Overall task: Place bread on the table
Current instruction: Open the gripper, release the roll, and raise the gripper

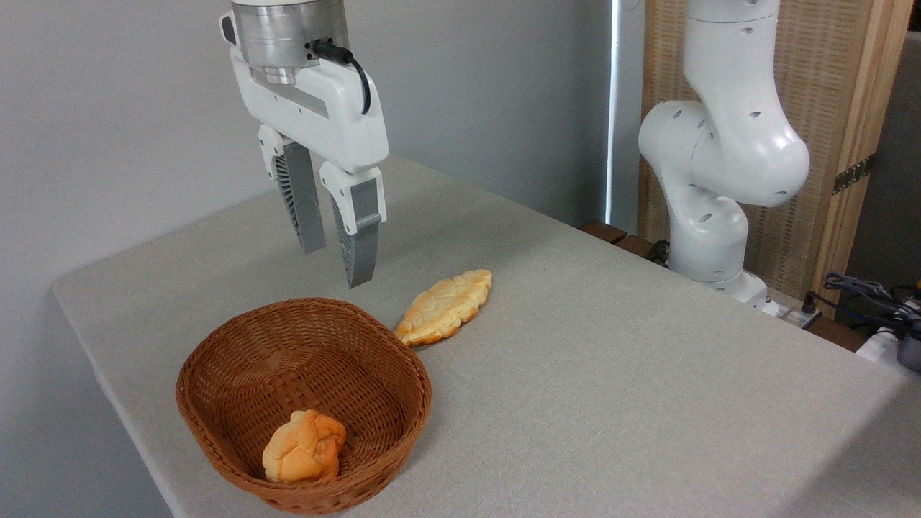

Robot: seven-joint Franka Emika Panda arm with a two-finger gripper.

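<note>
Two grey fingers (357,244) of the hand (335,265) hang wide open, gripping nothing; below and right, the leaf-shaped bread (445,306) lies on the tabletop (611,374) beside the wicker basket (216,424).

This looks like a robotics lab rather than a home or kitchen. A white robot arm (719,144) stands bolted at the edge of a plain desk (611,388) covered in grey-beige cloth, set against bare grey walls (108,108). Loose cables and a power strip (863,295) lie on the floor beside the arm's base, and a wooden-framed woven screen (827,86) stands behind it. The bread (445,306) and wicker basket (302,403) read as test props.
</note>
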